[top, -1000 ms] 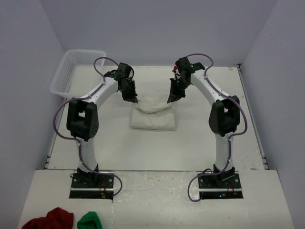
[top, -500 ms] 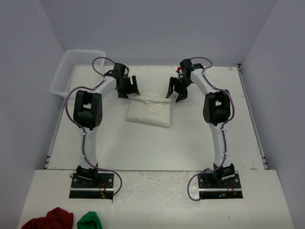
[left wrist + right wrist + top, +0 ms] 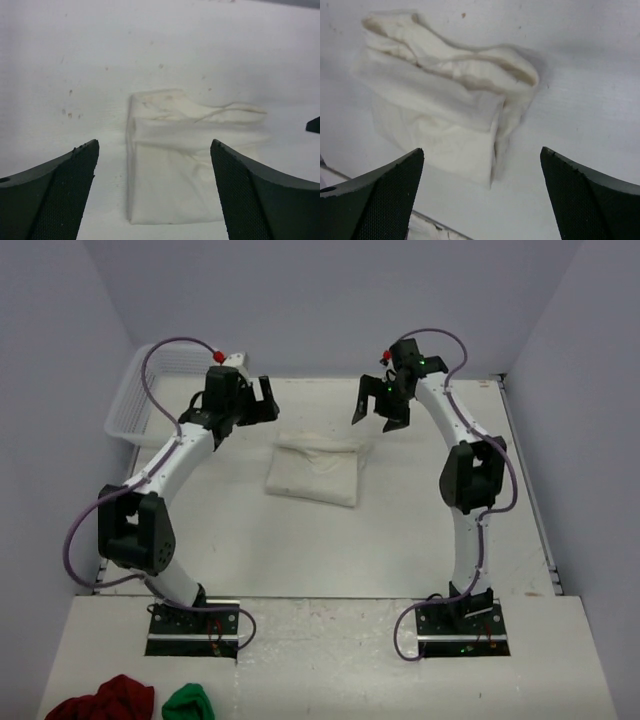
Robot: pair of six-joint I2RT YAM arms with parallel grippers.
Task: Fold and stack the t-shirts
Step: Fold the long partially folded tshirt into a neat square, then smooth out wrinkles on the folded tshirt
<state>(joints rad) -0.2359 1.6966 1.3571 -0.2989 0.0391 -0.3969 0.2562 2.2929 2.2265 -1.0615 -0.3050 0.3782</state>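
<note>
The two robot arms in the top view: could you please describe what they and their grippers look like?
Both the left arm and the right arm have white tubular links joined by bulky black joint housings, on black base plates. A thin purple cable loops along each. The left gripper and right gripper are black, with broad wedge-shaped fingers faced in fine mesh texture.
</note>
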